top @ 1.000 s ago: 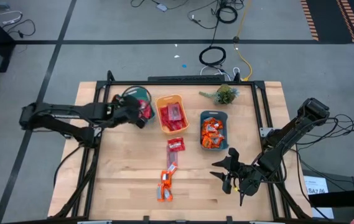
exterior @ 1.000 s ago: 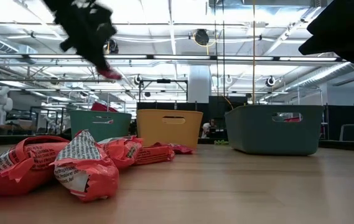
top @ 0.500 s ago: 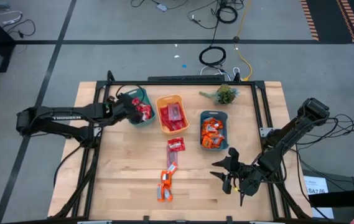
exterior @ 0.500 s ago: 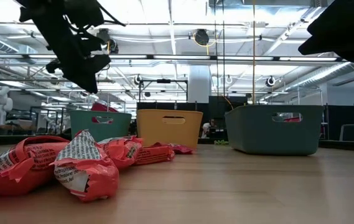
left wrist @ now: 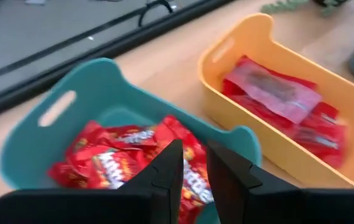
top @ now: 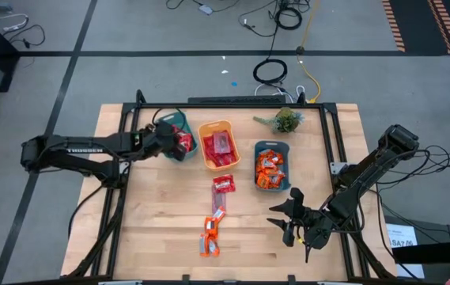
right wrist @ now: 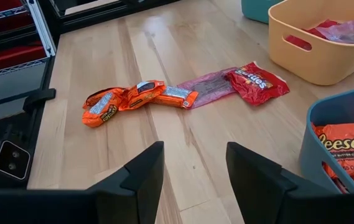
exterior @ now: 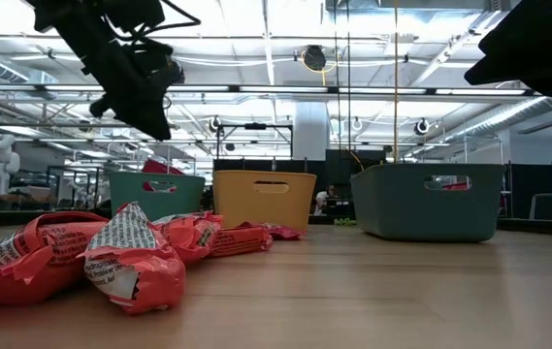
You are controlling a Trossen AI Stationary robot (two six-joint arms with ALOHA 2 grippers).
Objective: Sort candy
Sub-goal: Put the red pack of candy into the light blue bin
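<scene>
Left gripper (left wrist: 192,174): I have it hovering above the teal bin (top: 179,134), fingers parted by a narrow gap, nothing between them. In the low view it hangs well above the bins.

Right gripper (top: 288,222): I have it parked near the table's front right corner, over bare wood, fingers spread, holding nothing.

Teal bin, back left: red candy (left wrist: 111,165) piled inside, directly under the left fingers.

Yellow bin (top: 216,146), just beside the teal one: red packets with a pale pink packet (left wrist: 273,90) on top.

Blue bin (top: 271,165), right of the yellow one: orange candy (top: 270,169) fills it.

Loose candy on the table (top: 153,237), in a line running from the yellow bin toward the front edge:
- one red packet (top: 223,184), nearest the yellow bin;
- one pale pink packet (right wrist: 204,84), touching the red one;
- a cluster of orange packets (top: 209,235), nearest the front edge, overlapping each other.

Plant (top: 285,120): back of the table, behind the blue bin, apart from all candy.
</scene>
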